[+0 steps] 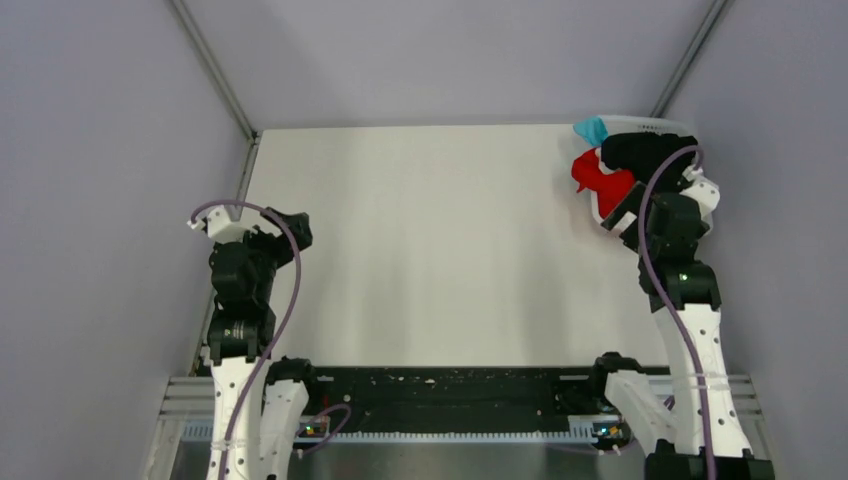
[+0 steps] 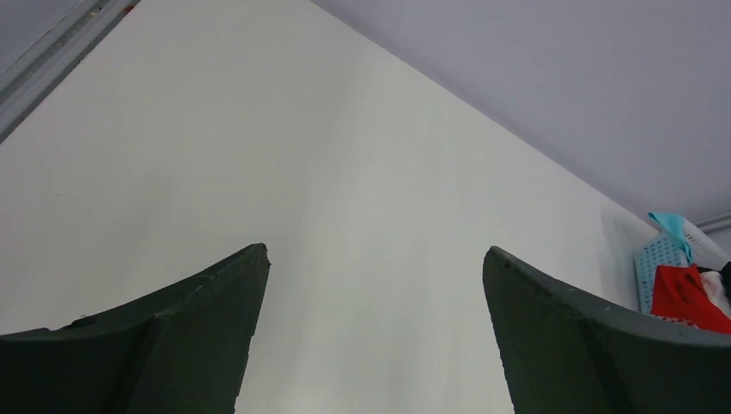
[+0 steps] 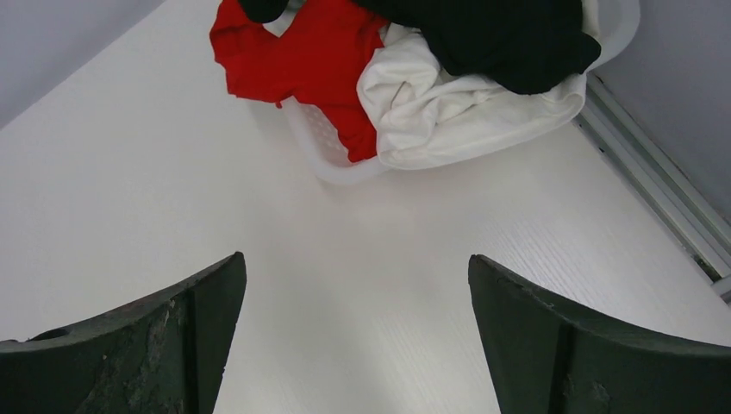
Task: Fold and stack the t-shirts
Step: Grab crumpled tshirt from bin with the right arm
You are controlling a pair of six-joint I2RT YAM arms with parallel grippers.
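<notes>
Right hand [image 3: 355, 259], spread wide and empty, should pinch only the black t-shirt [image 3: 509, 39] lying topmost in the basket [image 3: 332, 168], upper frame.

Your left arm [image 1: 240, 290] sits bent and upright on its own side, and your left tool [image 2: 376, 252] has both fingers spread wide with nothing between them. Your right arm [image 1: 682, 275] stretches farther forward; your right tool [image 3: 356, 257] is equally wide and empty.
</notes>
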